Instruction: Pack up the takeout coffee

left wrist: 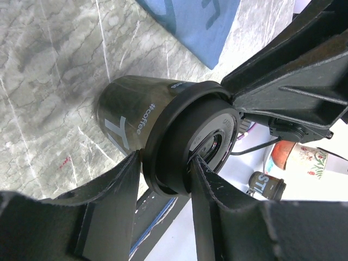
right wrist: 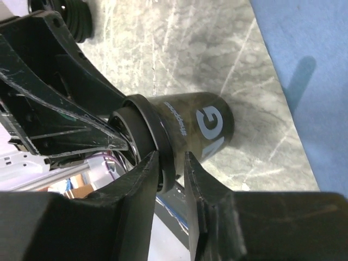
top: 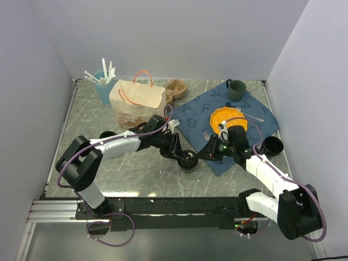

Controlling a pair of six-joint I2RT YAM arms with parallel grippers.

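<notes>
There is one takeout coffee (top: 188,160), lidded. It sits nearer the arm bases than the paper bag (top: 136,100), a little to the bag's right and outside it. Two pincers meet on it. The left pincer (left wrist: 167,163) is clamped on the lid's rim, with one finger against the cup wall under the rim and the other on the lid's top. The right pincer (right wrist: 171,159) straddles the same rim from the far side. Its fingers are narrowly apart with the lip between them, but I cannot tell whether they press it.

There is one paper bag, standing on the desk (top: 136,174). One light-blue cup (top: 102,89) of white sticks stands just left of the bag. One cardboard cup carrier is just beyond the bag's right end, partly hidden by it and hard to make out. Right of the bag lies one blue cloth (top: 196,114), carrying one orange plate (top: 220,117) and one teal mug (top: 235,90). A second black cup (top: 273,145), open-topped, stands furthest right of the bag. One dark round thing (top: 107,134) sits just in front of the bag's left end, half covered by the left arm.

Whether the coffee rests on the desk or is lifted does not show.
</notes>
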